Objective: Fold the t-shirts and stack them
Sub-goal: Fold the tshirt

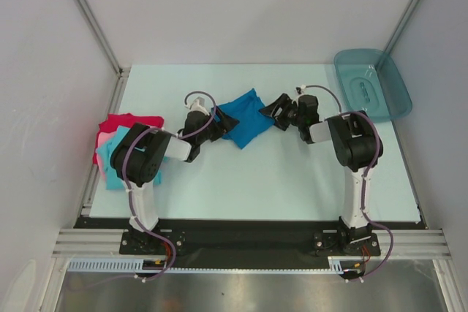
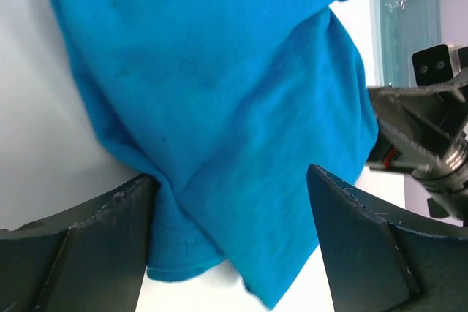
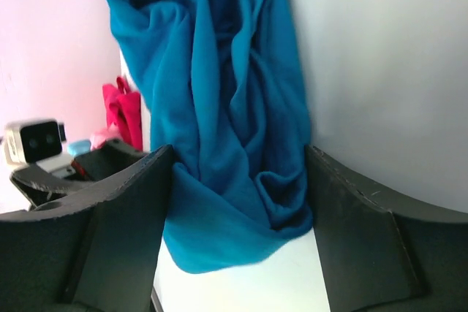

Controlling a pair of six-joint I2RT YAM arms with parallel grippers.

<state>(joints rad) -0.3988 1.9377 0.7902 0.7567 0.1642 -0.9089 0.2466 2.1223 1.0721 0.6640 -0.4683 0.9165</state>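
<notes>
Roughly at the centre of the worktop (image 1: 256,180) lies the medium blue t-shirt (image 1: 241,118), bunched and rumpled rather than flat. The left pincer (image 1: 214,123) sits at the shirt's 8 o'clock edge, released, its jaws spread wide with cloth lying loose between them. The right pincer (image 1: 272,111) meets the shirt from 2 o'clock, likewise released, its jaws straddling a crumpled end. At the worktop's 9 o'clock side the red t-shirt (image 1: 126,120), pink t-shirt (image 1: 110,137) and light turquoise t-shirt (image 1: 108,162) lie piled together. A teal tray (image 1: 395,96) rests at 2 o'clock.
</notes>
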